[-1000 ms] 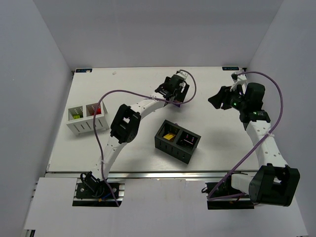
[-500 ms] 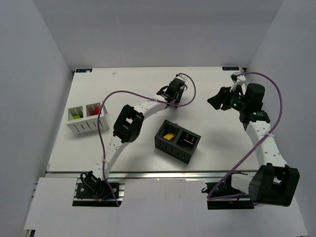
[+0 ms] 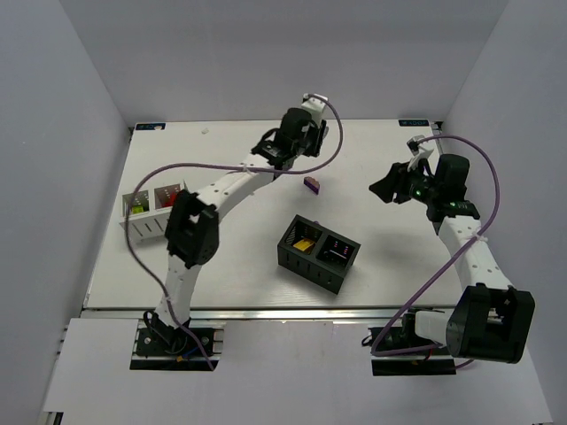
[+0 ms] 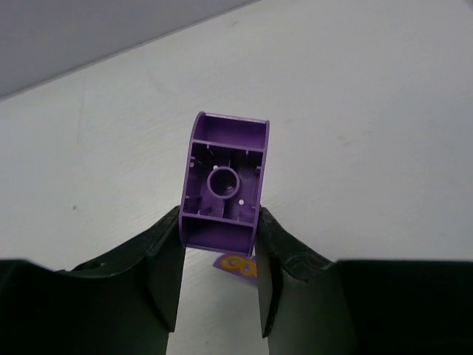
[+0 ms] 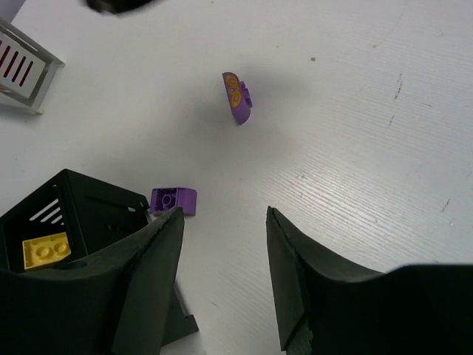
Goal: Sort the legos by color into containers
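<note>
My left gripper (image 3: 273, 158) hangs over the back middle of the table, shut on a purple lego (image 4: 225, 177) whose hollow underside faces the left wrist camera. Under it lies a purple piece with yellow print (image 4: 236, 265) (image 5: 236, 97). Another purple lego (image 3: 311, 184) (image 5: 174, 200) rests on the table beyond the black container (image 3: 319, 266) (image 5: 89, 203), which holds a yellow lego (image 3: 304, 245) (image 5: 46, 250). At the left, the white container (image 3: 155, 226) holds green (image 3: 135, 205) and red (image 3: 168, 197) legos. My right gripper (image 3: 383, 184) (image 5: 222, 222) is open and empty, right of the purple pieces.
White walls enclose the table on the left, back and right. Purple cables loop over both arms. The left arm's long links stretch from its base (image 3: 173, 341) across the table's left middle, passing close by the white container.
My left gripper closed on the purple lego and lifted it up, uncovering the other purple lego on the table. The right gripper barely shifted.
</note>
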You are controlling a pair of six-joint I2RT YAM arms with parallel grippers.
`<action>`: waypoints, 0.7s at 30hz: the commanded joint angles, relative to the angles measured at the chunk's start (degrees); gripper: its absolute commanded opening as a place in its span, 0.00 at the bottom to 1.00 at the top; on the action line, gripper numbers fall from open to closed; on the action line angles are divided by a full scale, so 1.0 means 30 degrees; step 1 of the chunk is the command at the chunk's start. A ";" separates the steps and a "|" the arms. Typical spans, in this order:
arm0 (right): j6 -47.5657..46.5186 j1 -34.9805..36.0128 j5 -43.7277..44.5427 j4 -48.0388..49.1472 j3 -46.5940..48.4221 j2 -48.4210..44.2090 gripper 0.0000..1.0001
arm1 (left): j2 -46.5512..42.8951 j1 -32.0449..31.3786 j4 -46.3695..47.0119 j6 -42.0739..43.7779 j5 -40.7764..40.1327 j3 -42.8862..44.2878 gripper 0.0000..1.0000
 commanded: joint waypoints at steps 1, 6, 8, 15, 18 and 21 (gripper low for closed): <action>-0.0280 -0.0178 -0.0613 0.0765 -0.0023 0.0061 0.53 | -0.5116 0.0037 0.0155 0.0555 0.7583 -0.1627 0.02; -0.0954 -0.0646 -0.1052 0.1174 -0.0258 -0.0261 0.00 | -0.8867 -0.0137 -0.2658 0.0822 1.4405 -0.4474 0.00; -0.0983 -0.0967 -0.1256 0.1234 -0.0491 -0.0436 0.00 | -1.0067 -0.0342 -0.2894 0.0793 1.6075 -0.6809 0.00; -0.0896 -0.1876 -0.1814 0.2142 -0.0873 -0.0994 0.00 | -1.3995 -0.0520 -0.3103 0.0299 1.7462 -1.1907 0.00; -0.0779 -0.2169 -0.1843 0.2171 -0.0932 -0.0907 0.00 | -1.4467 -0.0956 -0.2076 -0.0494 1.7842 -1.3142 0.00; -0.0749 -0.2462 -0.2223 0.2142 -0.0873 -0.0731 0.00 | -1.4351 -0.1774 -0.2103 -0.0731 1.7581 -1.3965 0.00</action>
